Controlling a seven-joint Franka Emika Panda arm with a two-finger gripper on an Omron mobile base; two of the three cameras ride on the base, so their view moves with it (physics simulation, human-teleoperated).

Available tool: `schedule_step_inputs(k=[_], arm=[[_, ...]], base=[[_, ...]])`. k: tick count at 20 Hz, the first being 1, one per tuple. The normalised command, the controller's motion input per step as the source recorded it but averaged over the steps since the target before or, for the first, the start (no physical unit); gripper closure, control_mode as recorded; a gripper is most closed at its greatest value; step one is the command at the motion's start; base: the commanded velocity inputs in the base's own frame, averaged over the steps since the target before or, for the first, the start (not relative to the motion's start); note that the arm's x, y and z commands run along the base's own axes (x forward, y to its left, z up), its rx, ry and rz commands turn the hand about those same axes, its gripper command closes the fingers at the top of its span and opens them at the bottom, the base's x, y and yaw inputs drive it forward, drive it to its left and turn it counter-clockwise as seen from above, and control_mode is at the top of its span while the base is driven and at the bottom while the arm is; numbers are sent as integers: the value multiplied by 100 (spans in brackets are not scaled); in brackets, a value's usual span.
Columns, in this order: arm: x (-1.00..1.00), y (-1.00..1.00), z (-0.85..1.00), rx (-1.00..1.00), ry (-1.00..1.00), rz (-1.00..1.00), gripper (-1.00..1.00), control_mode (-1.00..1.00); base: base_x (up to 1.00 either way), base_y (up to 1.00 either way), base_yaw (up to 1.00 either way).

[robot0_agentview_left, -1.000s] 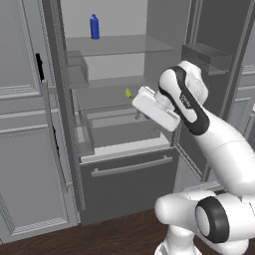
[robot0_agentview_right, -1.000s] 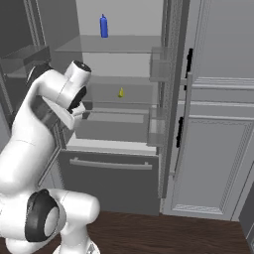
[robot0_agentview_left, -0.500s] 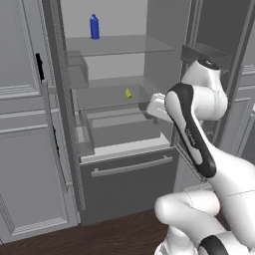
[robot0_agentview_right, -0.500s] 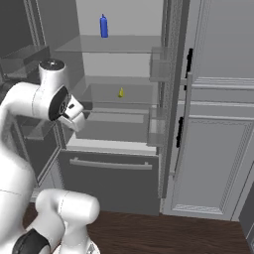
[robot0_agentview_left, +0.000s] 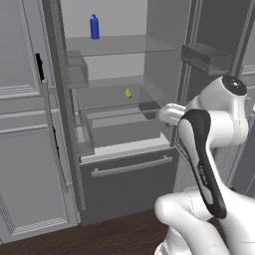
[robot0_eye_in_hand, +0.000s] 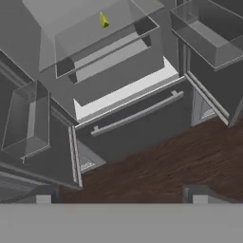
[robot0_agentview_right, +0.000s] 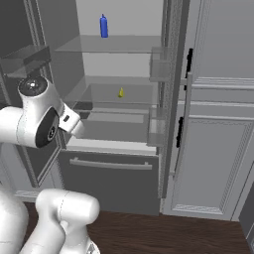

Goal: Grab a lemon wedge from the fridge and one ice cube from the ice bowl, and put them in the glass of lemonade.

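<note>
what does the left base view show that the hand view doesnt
Left base view: the blue bottle on the upper shelf, the panelled cabinet beside the fridge, and the robot's arm.

Hand view: its own two finger tips, standing wide apart, so the gripper is open and empty.

Both: the lemon wedge on a clear shelf, the freezer drawer's bar handle and the dark wood floor.

My pincer [robot0_eye_in_hand: 121, 199] shows just its fingertips, cut by the bottom of the hand view; the lemon wedge [robot0_agentview_left: 128, 93] is too small to make out its shape; the fridge [robot0_agentview_right: 114, 171] top runs off every frame.
</note>
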Motion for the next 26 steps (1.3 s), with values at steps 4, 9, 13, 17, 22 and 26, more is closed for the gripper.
schedule_step_inputs(k=[4,9,13,17,22,26], arm=[[0,-27,66,-33,0,0,-100,-100],[0,-37,18,-11,0,-6,-100,-100],[-19,0,0,0,-1,1,-100,-100],[-51,0,0,0,0,7,-100,-100],[-35,0,0,0,0,6,-100,-100],[-6,-1,0,0,0,9,-100,-100]], base=[[0,0,0],[0,0,0],[0,0,0],[0,0,0],[0,0,0],[0,0,0]])
